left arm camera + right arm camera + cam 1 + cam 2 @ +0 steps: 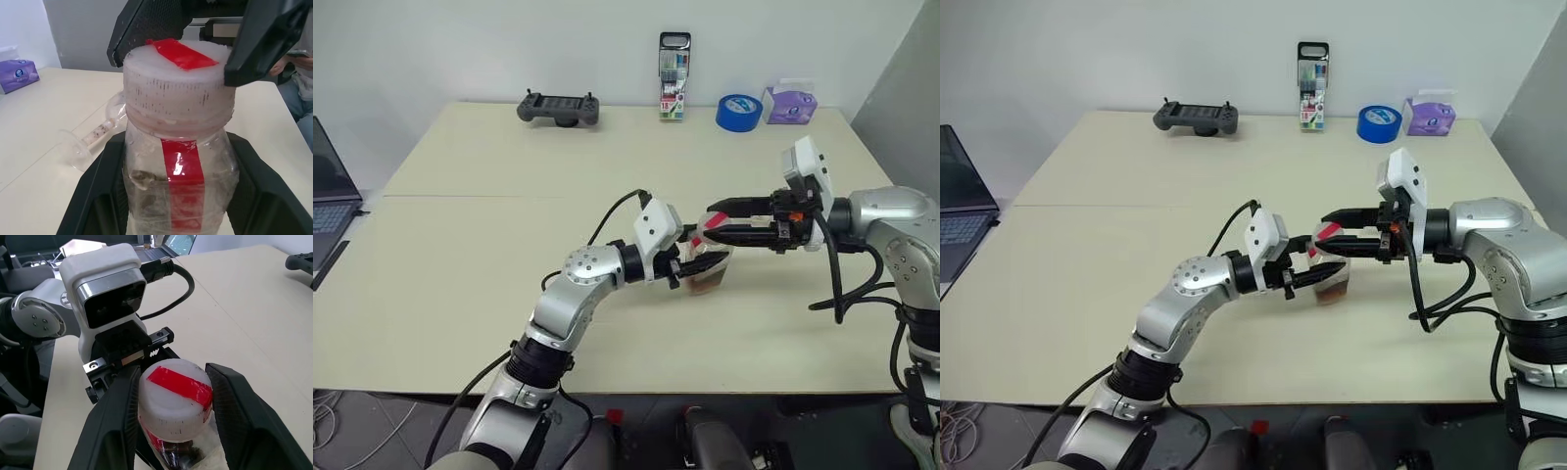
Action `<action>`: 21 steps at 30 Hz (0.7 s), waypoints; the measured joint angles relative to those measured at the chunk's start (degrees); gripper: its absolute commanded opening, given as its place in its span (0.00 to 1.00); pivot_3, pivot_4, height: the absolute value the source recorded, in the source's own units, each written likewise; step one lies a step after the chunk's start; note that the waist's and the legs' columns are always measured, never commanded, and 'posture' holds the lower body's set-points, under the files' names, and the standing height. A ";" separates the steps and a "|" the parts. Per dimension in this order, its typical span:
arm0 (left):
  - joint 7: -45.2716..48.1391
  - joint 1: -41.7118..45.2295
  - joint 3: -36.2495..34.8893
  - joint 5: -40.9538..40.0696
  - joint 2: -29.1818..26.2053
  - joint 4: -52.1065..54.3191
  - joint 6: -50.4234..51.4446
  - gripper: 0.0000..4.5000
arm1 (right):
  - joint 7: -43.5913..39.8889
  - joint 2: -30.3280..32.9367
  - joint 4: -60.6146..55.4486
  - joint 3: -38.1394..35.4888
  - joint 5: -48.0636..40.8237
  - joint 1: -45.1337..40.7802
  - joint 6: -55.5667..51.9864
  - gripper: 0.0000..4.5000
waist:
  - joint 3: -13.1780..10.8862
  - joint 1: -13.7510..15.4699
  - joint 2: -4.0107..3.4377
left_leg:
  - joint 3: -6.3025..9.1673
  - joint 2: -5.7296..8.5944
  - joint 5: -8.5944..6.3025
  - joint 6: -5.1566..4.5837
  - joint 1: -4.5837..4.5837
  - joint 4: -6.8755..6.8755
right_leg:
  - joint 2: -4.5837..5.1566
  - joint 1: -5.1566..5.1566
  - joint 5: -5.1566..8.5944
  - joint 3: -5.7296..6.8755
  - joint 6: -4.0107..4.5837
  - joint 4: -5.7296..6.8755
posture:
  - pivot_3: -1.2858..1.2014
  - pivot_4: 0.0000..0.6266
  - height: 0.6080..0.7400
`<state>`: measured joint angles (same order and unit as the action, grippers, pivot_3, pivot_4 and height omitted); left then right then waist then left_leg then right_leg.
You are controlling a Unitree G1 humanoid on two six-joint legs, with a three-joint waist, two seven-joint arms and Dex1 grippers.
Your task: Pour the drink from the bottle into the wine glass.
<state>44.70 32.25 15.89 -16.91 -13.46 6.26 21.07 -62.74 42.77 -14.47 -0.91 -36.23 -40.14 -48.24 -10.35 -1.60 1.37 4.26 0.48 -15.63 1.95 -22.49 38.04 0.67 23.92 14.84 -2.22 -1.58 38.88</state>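
My left gripper [703, 264] is shut on the body of the bottle [711, 272], a small clear bottle with a vertical red strip, held upright just above the table's middle. Dark brownish drink [710, 285] sits low inside it. The bottle's cap [175, 399] looks white with a red strip across its top. My right gripper [710, 222] reaches in level from the right and is opening around the cap. The wine glass [95, 133] lies on its side on the table beyond the bottle, its round foot towards the left wrist camera.
Along the table's far edge stand a black controller [558, 108], a tall marker pack [674, 76], a blue tape roll [739, 112] and a purple tissue pack [790, 103]. A laptop [328, 196] sits off the left edge. A person's arm [299, 61] shows beyond the table.
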 measured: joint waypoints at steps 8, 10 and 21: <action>-0.81 1.17 -1.01 0.16 0.29 -2.32 -0.09 0.47 | 12.32 -2.93 -7.07 -4.25 -3.27 -0.03 -4.37 1.00 | 0.00 0.08 -0.01 | 0.02 0.03 0.00 0.01 -0.05 0.01 | 0.12 0.03 0.00 0.01 0.00 0.02 | 0.52 0.24 1.00; -0.82 1.17 -1.30 0.17 0.32 -2.37 -0.10 0.47 | 18.30 -3.11 -10.03 -5.79 -3.13 0.06 -6.64 1.00 | 0.00 0.09 -0.01 | 0.01 0.03 0.01 0.01 -0.10 0.02 | 0.18 0.09 0.00 -0.01 0.00 0.02 | 0.52 0.24 1.00; -1.71 3.11 -2.15 1.17 0.52 -6.24 -0.18 0.46 | 47.80 -16.78 -30.40 -10.41 -6.55 3.41 -24.26 1.00 | 0.01 0.01 -0.02 | 0.10 0.01 0.01 0.02 -0.16 0.01 | 0.26 0.14 0.00 -0.02 0.00 0.08 | 0.52 0.24 1.00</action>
<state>42.99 35.36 13.74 -15.74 -12.94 0.02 20.89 -14.94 25.99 -44.87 -11.32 -42.78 -36.73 -72.50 -10.35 -1.59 1.35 4.36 0.50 -15.62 1.97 -22.64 38.04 0.93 24.05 14.84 -2.24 -1.58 38.96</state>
